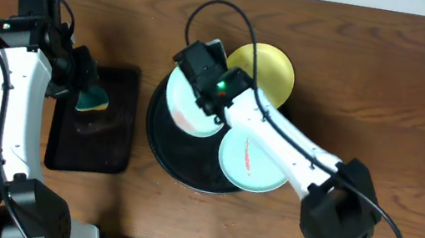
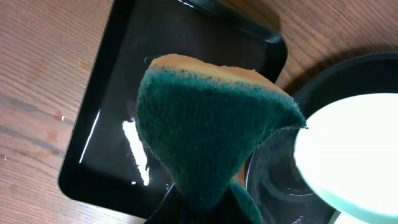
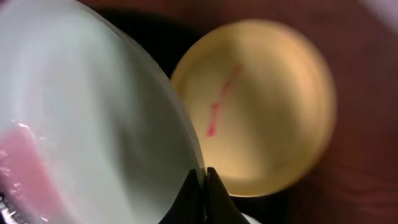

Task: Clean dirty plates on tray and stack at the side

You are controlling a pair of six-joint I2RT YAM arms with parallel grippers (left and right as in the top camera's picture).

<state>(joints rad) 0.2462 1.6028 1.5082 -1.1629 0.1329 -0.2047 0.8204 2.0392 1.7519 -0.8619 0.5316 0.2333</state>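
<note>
Wooden table point(image 1: 418, 99): round tray point(image 1: 185, 159), rectangular tray point(image 1: 102, 151)

Worktop point(image 1: 385, 94): brown wood, grain showing, matt. Small tray point(image 2: 186, 37): glossy black, catching light. Sponge point(image 2: 211, 124): rough green scouring fibre, orange foam. Mint plate point(image 3: 93, 106), yellow plate point(image 3: 267, 106): smooth plastic. Tray point(image 1: 182, 155): black, shiny.

**Nothing legible**

No word, label, brand, number or sign can be read in any of the three views. The red marks on the plates point(image 1: 261, 175) are smears, not lettering.
</note>
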